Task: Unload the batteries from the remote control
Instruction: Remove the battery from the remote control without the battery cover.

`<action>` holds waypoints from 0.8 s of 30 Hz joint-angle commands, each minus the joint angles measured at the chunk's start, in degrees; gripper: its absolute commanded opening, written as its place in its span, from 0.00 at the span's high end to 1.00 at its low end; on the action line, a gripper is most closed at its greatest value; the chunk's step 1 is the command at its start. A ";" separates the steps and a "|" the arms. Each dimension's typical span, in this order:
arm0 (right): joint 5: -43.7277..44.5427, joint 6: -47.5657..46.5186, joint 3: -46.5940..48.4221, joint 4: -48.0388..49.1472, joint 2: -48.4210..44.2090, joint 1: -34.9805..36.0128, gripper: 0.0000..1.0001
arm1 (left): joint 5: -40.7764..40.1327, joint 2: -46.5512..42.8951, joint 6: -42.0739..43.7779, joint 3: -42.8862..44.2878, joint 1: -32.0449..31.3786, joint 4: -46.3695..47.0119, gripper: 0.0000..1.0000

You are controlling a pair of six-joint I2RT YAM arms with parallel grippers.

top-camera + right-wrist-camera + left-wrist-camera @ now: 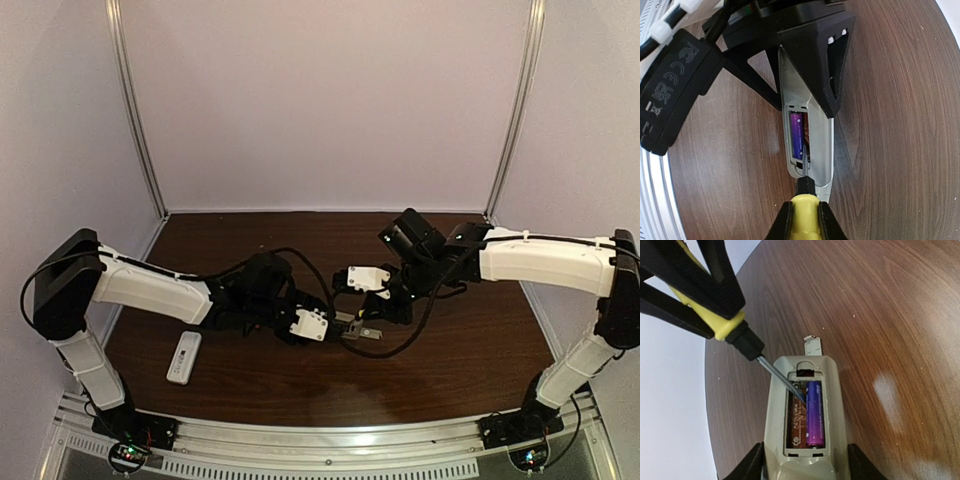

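Overhead, both arms reach inward and meet low over the middle of a dark wooden table (450, 370). The left arm (150, 290) rises from its base to a high elbow, and its forearm slopes down toward the centre. The right arm (545, 262) mirrors it, with a raised elbow, a nearly level forearm and the wrist bent down.

The left gripper (805, 467) is clamped on a grey remote (832, 385), one black finger (751, 465) pressing each long side near its end. The remote extends away from these fingers, back side up, with the battery compartment uncovered. One purple battery (815, 412) lies in the slot nearer the right-hand finger in the left wrist view. The slot beside it holds a brown battery with printed lettering.

The right gripper (802, 222) is closed on the yellow handle of a screwdriver (801, 212), held tight between its two fingers (782, 222). The thin metal shaft points away from those fingers and slants down into the compartment, its tip at the far end of the purple battery.

Just past the far end of the remote from the left fingers, a small grey cover plate (813, 345) lies flat on the wood.

A white remote (184, 357) lies on the table, well apart from both grippers, under the left forearm in the top view.
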 commanded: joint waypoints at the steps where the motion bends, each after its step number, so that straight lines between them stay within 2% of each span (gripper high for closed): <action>1: -3.18 0.30 1.73 -0.63 2.52 0.19 1.00 | -2.11 0.64 3.01 2.55 0.64 5.26 1.00; 24: -4.96 3.05 4.86 4.46 10.43 0.19 1.00 | -9.30 3.89 7.09 -0.80 1.04 9.97 1.00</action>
